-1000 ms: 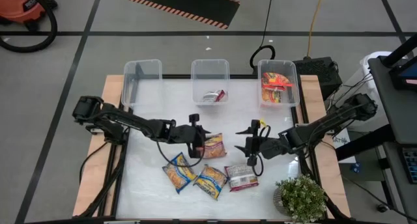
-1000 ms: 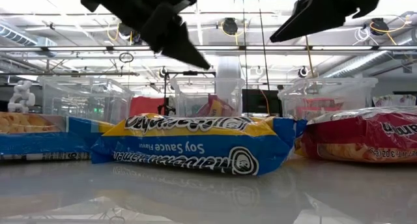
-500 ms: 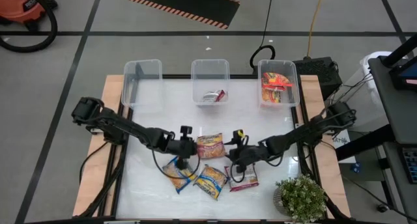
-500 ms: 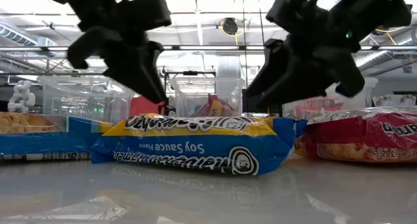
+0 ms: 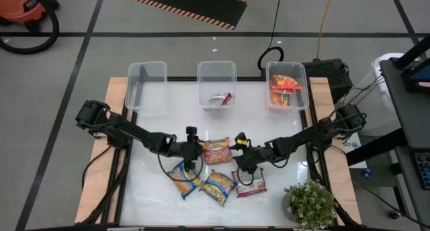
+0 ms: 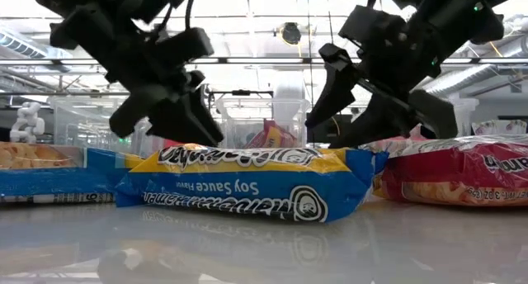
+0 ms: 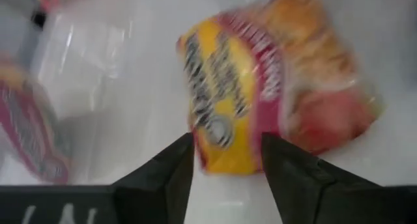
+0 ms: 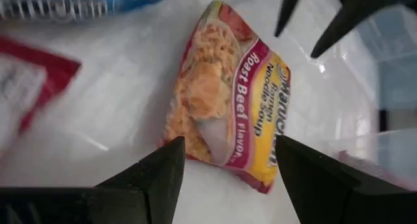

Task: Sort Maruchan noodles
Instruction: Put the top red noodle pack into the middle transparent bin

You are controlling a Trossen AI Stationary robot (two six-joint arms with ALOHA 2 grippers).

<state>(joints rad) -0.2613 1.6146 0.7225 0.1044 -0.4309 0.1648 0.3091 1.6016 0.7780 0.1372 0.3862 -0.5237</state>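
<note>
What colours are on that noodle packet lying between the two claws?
The packet is pink-red and yellow, with an orange noodle picture; the right wrist view shows it best.

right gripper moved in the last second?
Yes. In the high view the right gripper has moved left, away from the plant, and now sits by the roast beef packet, fingers open.

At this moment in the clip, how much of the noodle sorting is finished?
Partly done. The right bin holds orange-red packets, the middle bin holds at least one, and the left bin looks empty. In hand: nothing gripped; the left end effector and right end effector, both open, flank the Roast Beef packet. Also left on the table: two blue-and-yellow packets and a maroon packet.
</note>
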